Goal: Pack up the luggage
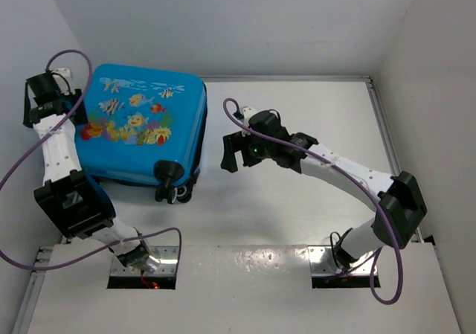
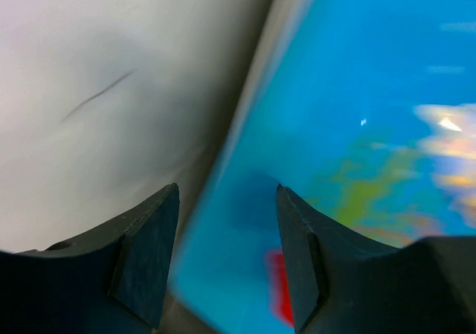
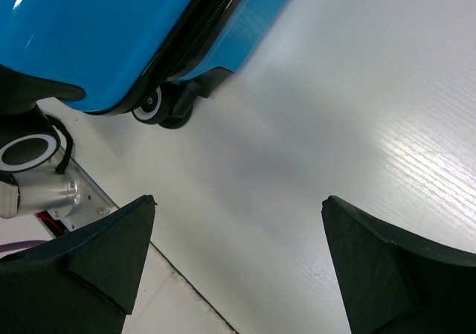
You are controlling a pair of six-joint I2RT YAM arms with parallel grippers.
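Note:
The luggage is a bright-blue hard-shell suitcase with cartoon fish prints. It lies shut and flat at the table's back left, its black wheels toward the front. My left gripper is open at the luggage's left edge. In the left wrist view the blurred blue shell fills the space between and beyond the fingers, with my left gripper straddling its edge. My right gripper is open and empty, just right of the luggage. The right wrist view shows the luggage, a wheel and my right gripper over bare table.
White walls close in the table at the back and both sides; the left wall is close to my left gripper. Purple cables loop off both arms. The left arm's base and mounting plate sit at the near edge.

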